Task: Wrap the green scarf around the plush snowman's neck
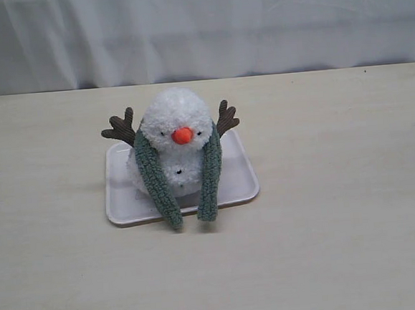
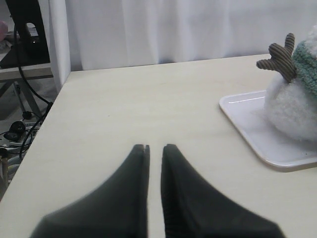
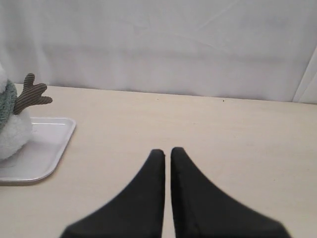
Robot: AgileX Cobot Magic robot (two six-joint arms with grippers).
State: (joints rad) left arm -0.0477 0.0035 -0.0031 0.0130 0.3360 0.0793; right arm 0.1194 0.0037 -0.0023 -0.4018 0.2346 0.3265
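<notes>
The green scarf (image 1: 155, 180) is draped behind the neck of the plush snowman (image 1: 175, 111), both ends dangling uncrossed down its front on the white tray (image 1: 236, 179) mid desk (image 1: 344, 245), so crossing them looks like what's next, with left gripper (image 2: 155, 147) and right gripper (image 3: 167, 151) well off to either side, jaws nearly together, empty.

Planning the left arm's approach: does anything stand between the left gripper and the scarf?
Nothing visible does. Only bare table lies between the left gripper and the tray. The scarf is draped on the snowman standing on that tray, with a brown stick arm beside it.
</notes>
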